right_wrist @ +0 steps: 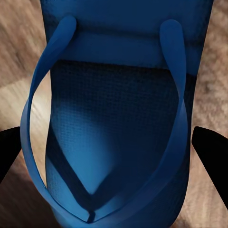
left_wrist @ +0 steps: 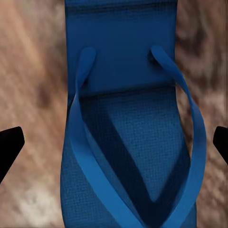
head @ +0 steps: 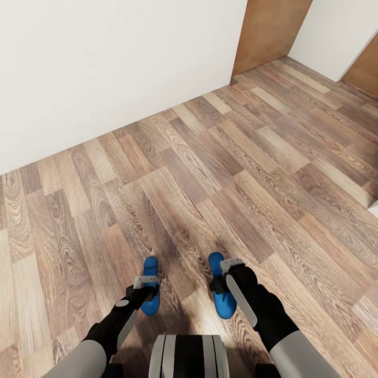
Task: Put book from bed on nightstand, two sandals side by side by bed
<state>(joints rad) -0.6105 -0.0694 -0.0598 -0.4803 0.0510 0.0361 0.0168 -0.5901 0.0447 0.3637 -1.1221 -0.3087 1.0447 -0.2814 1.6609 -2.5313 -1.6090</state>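
Observation:
Two blue sandals hang over the wood floor, one in each hand. My left gripper [head: 147, 292] is shut on the left sandal [head: 150, 266], whose sole and straps [left_wrist: 128, 142] run between the black fingertips [left_wrist: 10, 142]. My right gripper [head: 224, 287] is shut on the right sandal [head: 216, 262], and its sole [right_wrist: 118, 137] spans the gap between the fingertips [right_wrist: 209, 142]. The book, the bed and the nightstand are out of view.
A white wall [head: 105, 68] runs across the left and far side. Brown wooden doors stand at the far right [head: 268, 31] and at the right edge [head: 365, 65]. A small white edge [head: 375, 210] shows at the right. Wood-plank floor [head: 236, 157] stretches ahead.

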